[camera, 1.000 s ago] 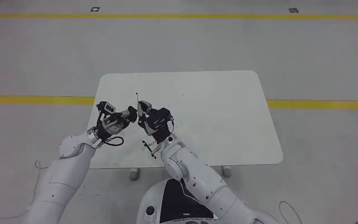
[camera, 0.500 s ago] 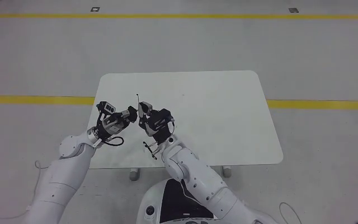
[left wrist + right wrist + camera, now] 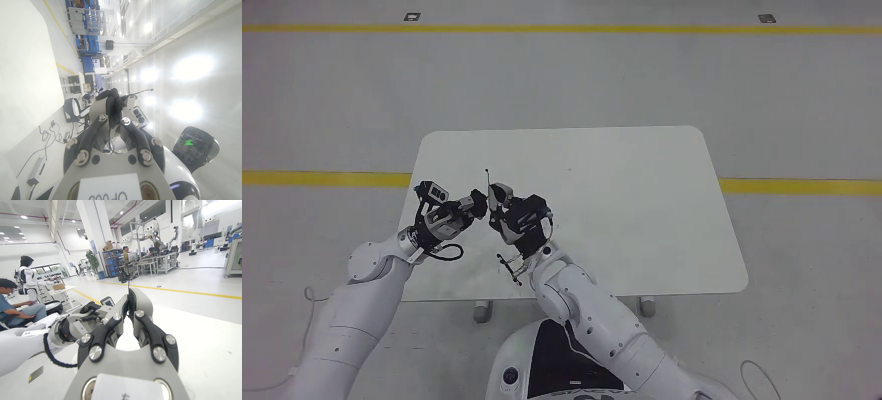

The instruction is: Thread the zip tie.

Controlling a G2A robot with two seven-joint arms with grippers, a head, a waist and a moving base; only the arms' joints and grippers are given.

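Right gripper (image 3: 129,300), fingers pressed together, pinches the zip tie (image 3: 128,283), whose thin free end stands up past the fingertips, above the left part of the table (image 3: 642,200). Left gripper (image 3: 113,98), tip to tip with it, is closed on a dark strand, which we take for the same tie. We see no closed loop; we judge the threading unfinished.

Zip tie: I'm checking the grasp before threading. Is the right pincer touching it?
Touching. The right wrist view shows the right pincer shut on the zip tie, whose thin black strap rises out from between the fingertips.
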